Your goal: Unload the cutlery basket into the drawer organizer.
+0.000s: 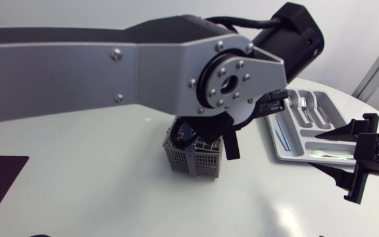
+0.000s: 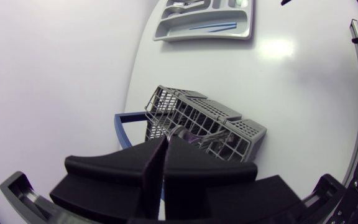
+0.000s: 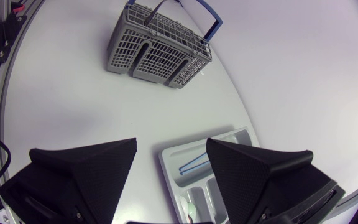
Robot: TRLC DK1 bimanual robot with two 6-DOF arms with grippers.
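Cutlery (image 2: 182, 133) in the basket (image 1: 193, 158) at mid-table looked stiff, light and slick (steel, I judged), so you needed a firm pinch across a handle; your left gripper (image 2: 165, 146) hung closed over it, your right gripper (image 3: 171, 148) gaped above the organizer (image 1: 281, 149), far right.

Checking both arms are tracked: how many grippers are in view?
2. The left gripper is just above the basket, fingers together. The right gripper is open, over one end of the organizer. None looks hidden.
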